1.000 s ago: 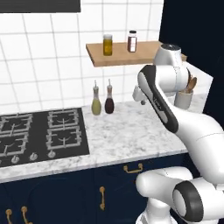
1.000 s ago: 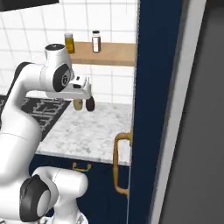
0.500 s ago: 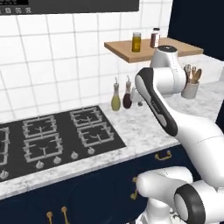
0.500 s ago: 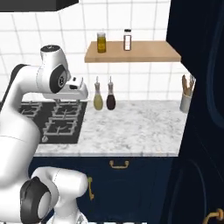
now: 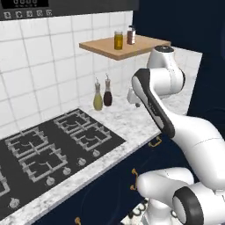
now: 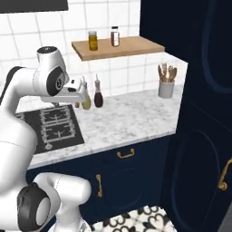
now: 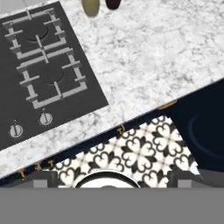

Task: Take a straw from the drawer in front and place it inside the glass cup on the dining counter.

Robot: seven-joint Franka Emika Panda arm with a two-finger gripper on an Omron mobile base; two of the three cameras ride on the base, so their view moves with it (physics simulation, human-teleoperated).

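Two bottles stand at the worktop's back edge beside the black hob; a utensil holder is in its right corner.

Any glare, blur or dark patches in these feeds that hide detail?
Left base view: even light, no glare, soft rendering; hob grates stay readable. Right base view: tall navy cabinet is dark, its panel lines faint. Hand view: sharp on marble worktop; the two bottles are cropped at the edge.

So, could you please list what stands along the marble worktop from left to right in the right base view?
Black gas hob → olive oil bottle → dark sauce bottle → grey utensil holder with wooden utensils.
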